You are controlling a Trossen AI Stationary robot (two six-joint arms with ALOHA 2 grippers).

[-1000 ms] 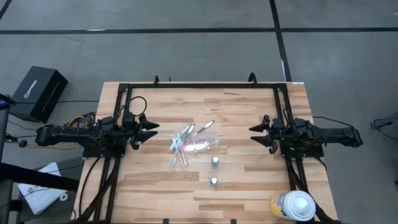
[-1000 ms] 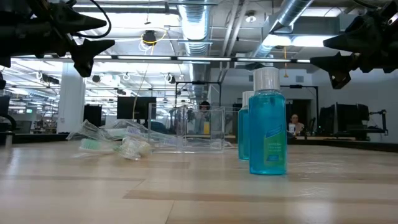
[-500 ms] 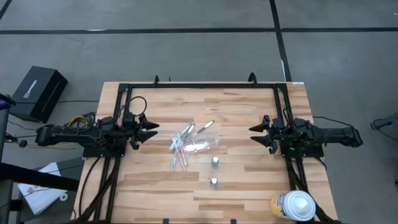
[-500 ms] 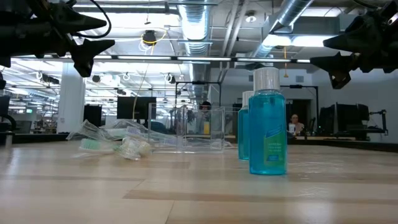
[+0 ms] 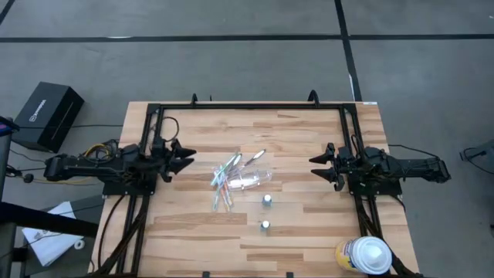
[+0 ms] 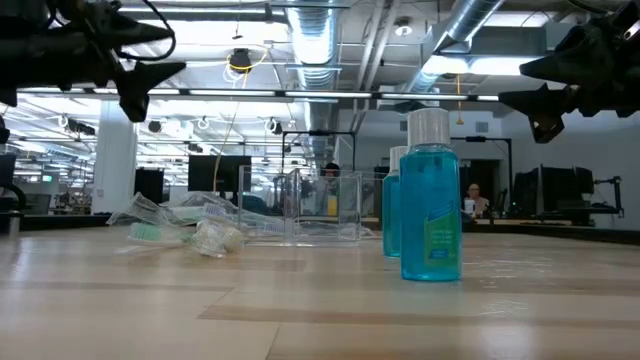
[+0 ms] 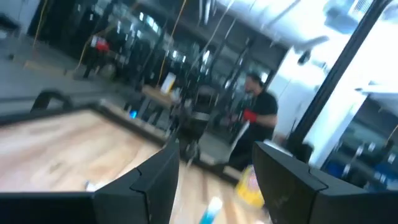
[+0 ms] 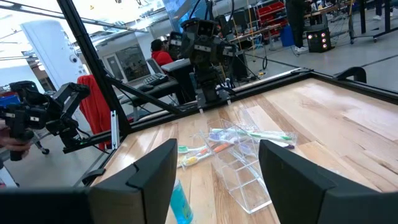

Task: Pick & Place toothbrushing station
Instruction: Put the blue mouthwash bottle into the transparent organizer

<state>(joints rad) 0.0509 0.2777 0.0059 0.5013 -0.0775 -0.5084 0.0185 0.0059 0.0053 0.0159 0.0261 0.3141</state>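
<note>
Step in hand, by my reading: the approach. Nothing is gripped and nothing has been placed.

Nearest the low camera stand the two small bottles of blue liquid (image 6: 430, 205), upright on their bases with white caps up, one just behind the other; from above they show as two capped dots (image 5: 265, 212) toward the near edge of the table (image 5: 309, 232). Behind them the clear plastic cup (image 5: 253, 181) lies on its side at mid-table, with the toothbrushes (image 5: 225, 179) fanned loosely across and beside it, some touching it (count uncertain; they overlap).

Left gripper (image 5: 185, 157) hovers above the left side of the table, fingers spread, empty, pointed at the pile. Right gripper (image 5: 316, 167) hangs over the right side, fingers likewise apart, empty, well clear of everything.

A white-and-yellow round container (image 5: 363, 255) sits at the near right corner, not part of the set.

Next move, as I judge it: the cup must be stood upright first. That means closing on its rim or wall without scattering the brushes resting against it.
</note>
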